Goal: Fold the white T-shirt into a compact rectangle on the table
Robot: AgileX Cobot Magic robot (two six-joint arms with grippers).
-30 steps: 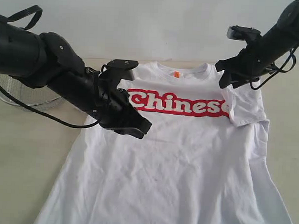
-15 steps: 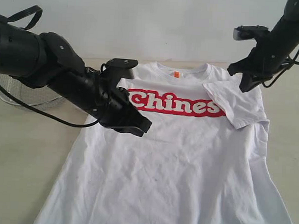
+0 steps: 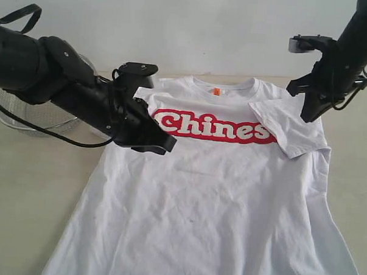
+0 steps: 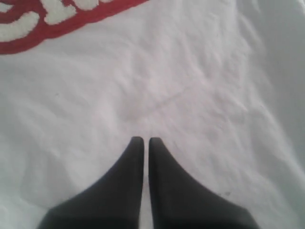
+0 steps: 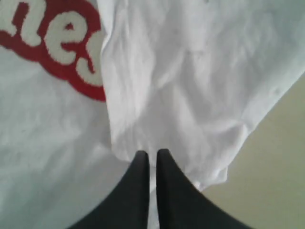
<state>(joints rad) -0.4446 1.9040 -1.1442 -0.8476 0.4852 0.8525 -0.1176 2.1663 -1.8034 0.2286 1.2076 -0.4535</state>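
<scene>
Jaws of the left gripper [image 3: 163, 145] are pressed together, empty, above the chest of the white T-shirt [image 3: 217, 200], which lies flat on the table [image 3: 23, 191], collar toward the far edge. Its next pinch should probably take only the left sleeve, hidden under the arm, mirroring the right sleeve [image 3: 288, 131] already folded inward. The right gripper [image 3: 309, 114], jaws also pressed together and empty, has lifted off that sleeve since 1 second ago; the left arm drew back slightly.

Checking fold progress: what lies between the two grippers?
Exterior view: red lettering and folded-in sleeve of the white T-shirt lie between left gripper and right gripper.
</scene>
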